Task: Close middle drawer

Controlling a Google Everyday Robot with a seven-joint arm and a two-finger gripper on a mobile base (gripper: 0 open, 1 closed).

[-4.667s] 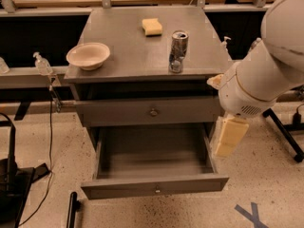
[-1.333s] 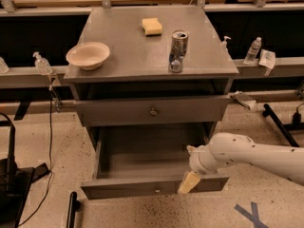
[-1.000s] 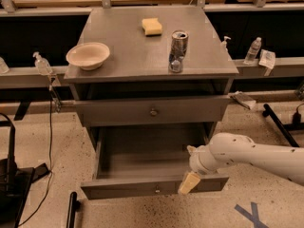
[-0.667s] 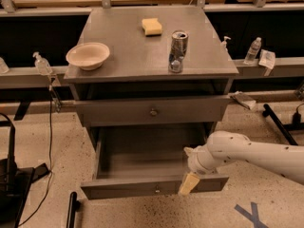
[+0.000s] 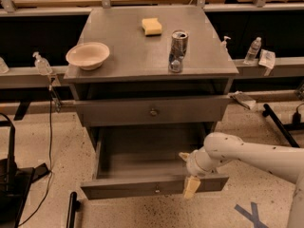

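Grey metal cabinet's middle drawer (image 5: pixel 133 189), a long shallow tray with a small round knob on its low front panel, stands pulled far out beneath the partly open upper grey drawer (image 5: pixel 118 112). The white arm's cream-tipped hand (image 5: pixel 189 175) sits at that panel's right part, wide open.

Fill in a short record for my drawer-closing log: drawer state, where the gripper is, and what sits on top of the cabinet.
middle drawer: pulled far out of the grey cabinet, not closed
knob: centre of the low front panel, apart from the gripper
gripper: at the front panel, to the right of the knob as seen
arm: reaches in low from the right
top drawer: pushed in far more than the middle drawer
cabinet top: bowl, yellow sponge, upright can
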